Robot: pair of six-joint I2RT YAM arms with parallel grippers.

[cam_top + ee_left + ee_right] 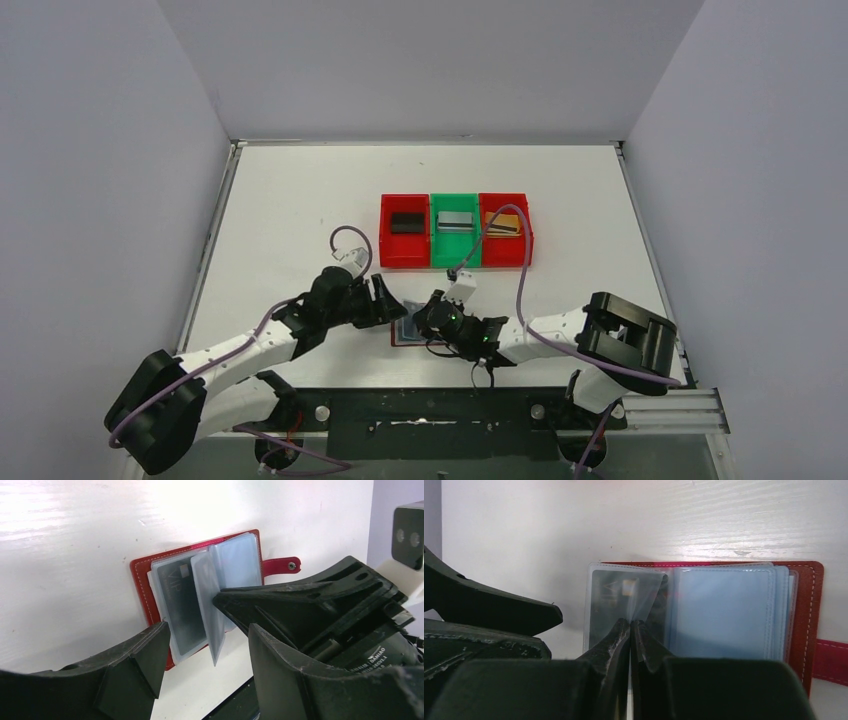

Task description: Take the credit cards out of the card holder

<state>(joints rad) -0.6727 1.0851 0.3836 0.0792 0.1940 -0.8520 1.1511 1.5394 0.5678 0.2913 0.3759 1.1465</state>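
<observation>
The white table (pixel 300 200) filled the middle of the top view. The left arm (pixel 230 355) and right arm (pixel 560 335) reached in from the bottom and met at the lower middle. Above them sat three bins in a row: a red bin (pixel 405 252), a green bin (pixel 455 252) and another red bin (pixel 505 252). Each one had a card in it: a black card (pixel 405 222), a grey card (pixel 455 221) and a gold card (pixel 503 225). So that part looked done.

The holder (pixel 405 332) lay open and flat on the table between the two grippers. One dark card (pixel 182 605) sat in a clear page at the middle of the left wrist view. It had to come out. The other pages looked empty.

The left gripper (pixel 205 645) had its jaws spread on either side of that page's near end. The right gripper (pixel 630 630) had its jaws pressed together at the edge of a lifted page. I could not tell if they pinched it.
</observation>
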